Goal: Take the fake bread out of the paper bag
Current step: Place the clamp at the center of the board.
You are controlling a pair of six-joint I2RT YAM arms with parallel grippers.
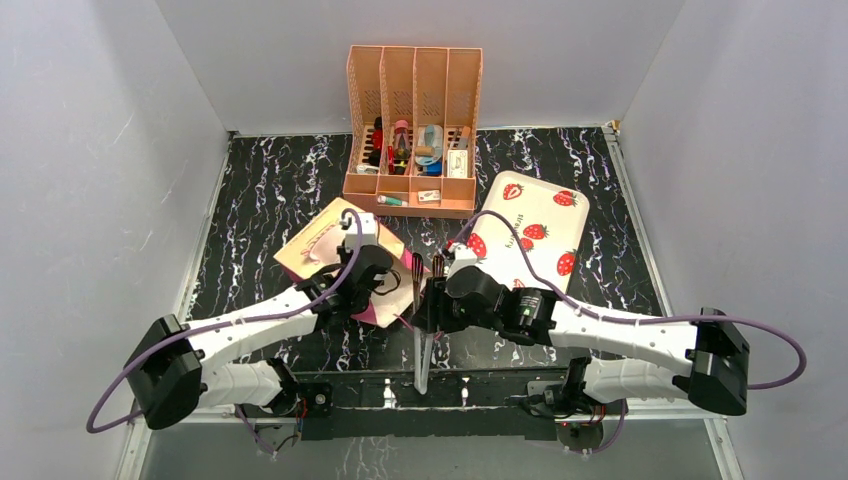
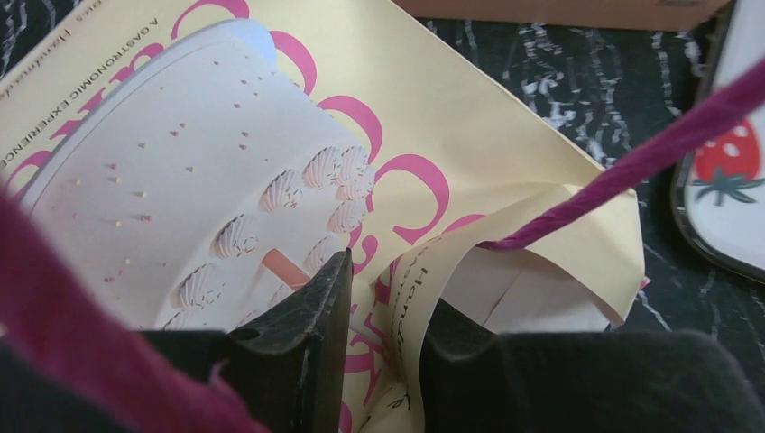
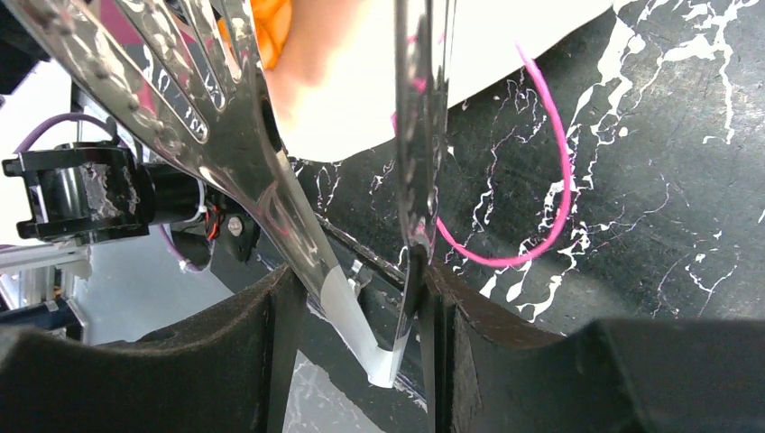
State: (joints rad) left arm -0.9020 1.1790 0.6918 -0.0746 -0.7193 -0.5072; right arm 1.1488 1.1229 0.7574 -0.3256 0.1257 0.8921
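The left tool is clamped on the mouth edge of the paper bag lying on the table, the right tool closed on metal tongs just outside its opening, where orange fake bread shows between their arms

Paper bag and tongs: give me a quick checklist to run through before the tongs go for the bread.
1. Hold of the left fingers on the paper bag rim: ok, the paper is pinched between them.
2. Hold of the right fingers on the tongs: ok.
3. Tong arms spread apart: ok.
4. Sight of the fake bread at the bag's mouth: ok, an orange piece shows between the tong arms.
5. Tong tips around the bread: cannot tell in any view.
6. Bag's pink cord handle clear of the tongs: cannot tell, its loop runs up to one arm.
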